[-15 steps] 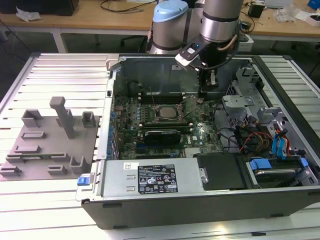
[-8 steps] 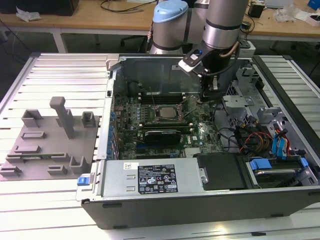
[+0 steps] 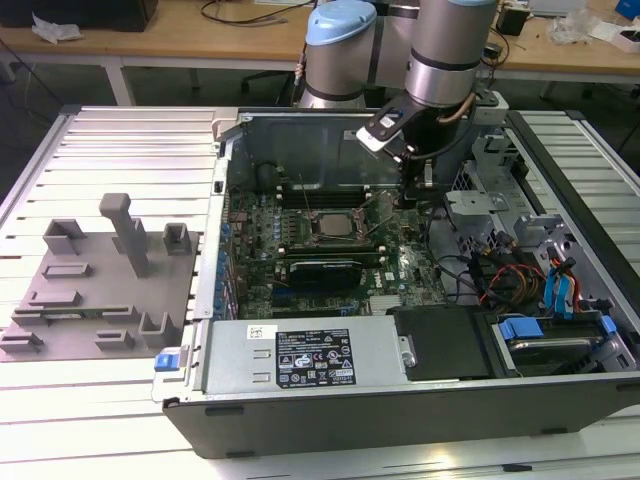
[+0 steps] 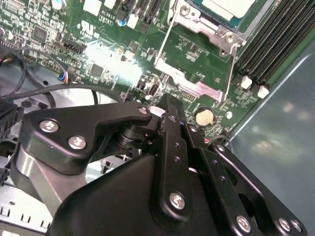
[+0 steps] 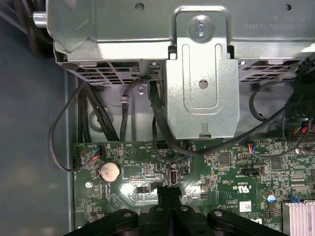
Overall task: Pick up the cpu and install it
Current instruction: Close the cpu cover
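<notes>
Claw (image 4: 167, 102) was nearest: pinched narrow, holding nothing, tips low over the motherboard (image 5: 221, 167) beside the coin cell (image 4: 203, 116). Cpu (image 4: 227, 7) sat in the socket frame (image 4: 197, 34) just beyond the claw tips. Probably the latching stage: press slowly and keep the tips off the memory slots (image 4: 275, 44). The computer case (image 3: 420, 415) held the board, cables (image 5: 88, 118) and drive cage (image 5: 202, 73).

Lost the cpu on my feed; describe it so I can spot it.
In the open black computer case, find the green motherboard. Near its middle, the small silvery-grey square cpu sits inside a metal socket frame, the only smooth, plain square there.
</notes>
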`<move>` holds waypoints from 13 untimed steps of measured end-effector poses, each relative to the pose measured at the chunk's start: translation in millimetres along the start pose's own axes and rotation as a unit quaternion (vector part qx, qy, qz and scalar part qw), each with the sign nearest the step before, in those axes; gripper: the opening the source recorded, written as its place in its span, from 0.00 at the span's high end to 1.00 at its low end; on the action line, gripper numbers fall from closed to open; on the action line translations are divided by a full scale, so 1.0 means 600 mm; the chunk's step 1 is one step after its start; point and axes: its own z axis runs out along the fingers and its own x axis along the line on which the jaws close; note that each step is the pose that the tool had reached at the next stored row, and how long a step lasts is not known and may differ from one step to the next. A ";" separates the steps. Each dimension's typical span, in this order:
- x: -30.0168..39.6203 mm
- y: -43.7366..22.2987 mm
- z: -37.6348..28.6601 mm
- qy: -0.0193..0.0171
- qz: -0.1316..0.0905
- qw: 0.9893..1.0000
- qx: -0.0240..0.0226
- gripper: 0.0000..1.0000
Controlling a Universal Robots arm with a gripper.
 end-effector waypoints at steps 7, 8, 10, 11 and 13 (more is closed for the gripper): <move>0.000 0.000 0.000 0.000 0.000 1.000 0.006 0.89; 0.000 -0.001 0.000 0.000 0.000 1.000 0.006 0.89; 0.000 -0.009 0.000 0.000 0.000 1.000 0.006 0.89; 0.000 -0.013 0.000 0.000 0.000 1.000 0.006 0.89; 0.000 -0.018 0.000 0.001 0.000 1.000 0.005 0.89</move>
